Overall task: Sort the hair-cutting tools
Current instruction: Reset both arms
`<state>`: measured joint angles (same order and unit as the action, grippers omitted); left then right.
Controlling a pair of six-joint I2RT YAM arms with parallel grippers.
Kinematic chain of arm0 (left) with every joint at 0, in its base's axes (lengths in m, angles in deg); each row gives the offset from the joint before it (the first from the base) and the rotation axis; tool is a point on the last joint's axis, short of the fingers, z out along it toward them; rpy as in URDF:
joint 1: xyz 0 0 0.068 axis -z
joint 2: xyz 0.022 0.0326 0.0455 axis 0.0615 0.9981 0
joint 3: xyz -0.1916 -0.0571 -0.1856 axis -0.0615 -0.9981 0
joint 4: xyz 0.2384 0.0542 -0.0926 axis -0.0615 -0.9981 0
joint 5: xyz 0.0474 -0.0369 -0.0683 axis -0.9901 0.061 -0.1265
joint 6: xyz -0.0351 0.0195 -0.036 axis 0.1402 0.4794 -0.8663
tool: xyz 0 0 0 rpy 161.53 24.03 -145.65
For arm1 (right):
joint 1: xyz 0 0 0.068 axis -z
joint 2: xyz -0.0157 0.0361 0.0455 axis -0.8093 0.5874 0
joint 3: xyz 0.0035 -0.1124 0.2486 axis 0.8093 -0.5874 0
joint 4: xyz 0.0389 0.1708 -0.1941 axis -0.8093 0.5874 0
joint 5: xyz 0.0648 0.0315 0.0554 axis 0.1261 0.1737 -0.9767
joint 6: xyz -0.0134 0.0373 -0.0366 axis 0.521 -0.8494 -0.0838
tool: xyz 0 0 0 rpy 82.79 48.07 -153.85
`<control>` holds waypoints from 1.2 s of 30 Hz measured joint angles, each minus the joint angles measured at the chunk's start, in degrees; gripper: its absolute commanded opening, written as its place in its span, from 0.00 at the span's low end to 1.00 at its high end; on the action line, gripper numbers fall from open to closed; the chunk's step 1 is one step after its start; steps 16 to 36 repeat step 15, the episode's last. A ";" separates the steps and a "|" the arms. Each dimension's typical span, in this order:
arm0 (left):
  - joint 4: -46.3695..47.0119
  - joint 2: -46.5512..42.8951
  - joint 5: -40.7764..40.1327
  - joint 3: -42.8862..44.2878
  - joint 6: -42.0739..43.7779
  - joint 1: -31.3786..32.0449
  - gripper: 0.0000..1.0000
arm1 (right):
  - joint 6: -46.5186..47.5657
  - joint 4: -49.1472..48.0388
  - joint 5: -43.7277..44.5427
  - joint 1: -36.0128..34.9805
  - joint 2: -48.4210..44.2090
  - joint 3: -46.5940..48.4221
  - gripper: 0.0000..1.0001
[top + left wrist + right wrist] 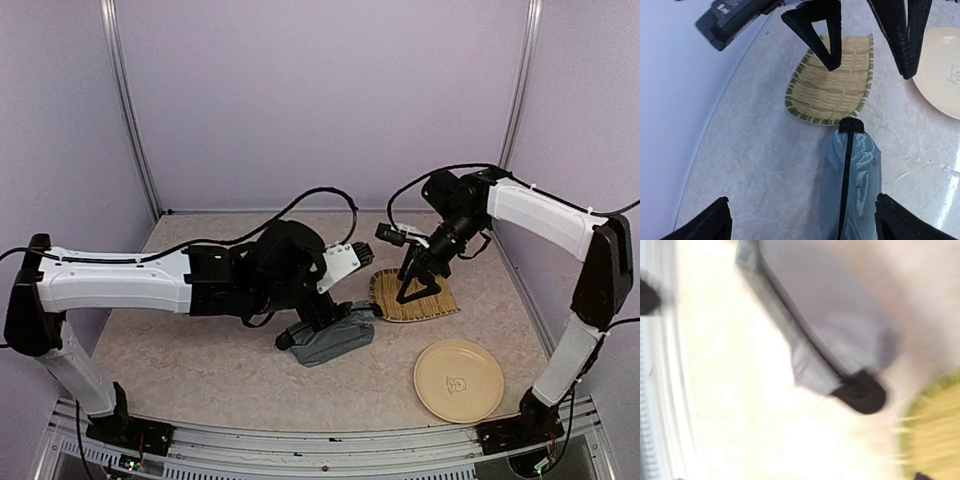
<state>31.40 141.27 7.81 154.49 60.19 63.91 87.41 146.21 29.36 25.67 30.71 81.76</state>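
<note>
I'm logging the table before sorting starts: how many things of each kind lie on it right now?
woven tray: 1
cream plate: 1
grey-blue zip pouch: 1
Total: 3

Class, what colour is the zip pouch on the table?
Grey-blue pouch, clearest in left wrist view.

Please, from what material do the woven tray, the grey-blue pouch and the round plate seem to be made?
Tray: woven bamboo or straw, matt; flat strips and a greenish bound rim show. Pouch: thin synthetic fabric, slightly glossy; it wrinkles and catches light, with a black zip. Plate: probably ceramic or melamine, smooth beige; which one, I cannot tell.
</note>
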 measured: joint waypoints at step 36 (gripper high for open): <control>6.67 -28.39 -8.70 -11.98 -21.03 -22.03 0.99 | -15.67 -48.00 22.73 7.50 -35.50 -26.93 1.00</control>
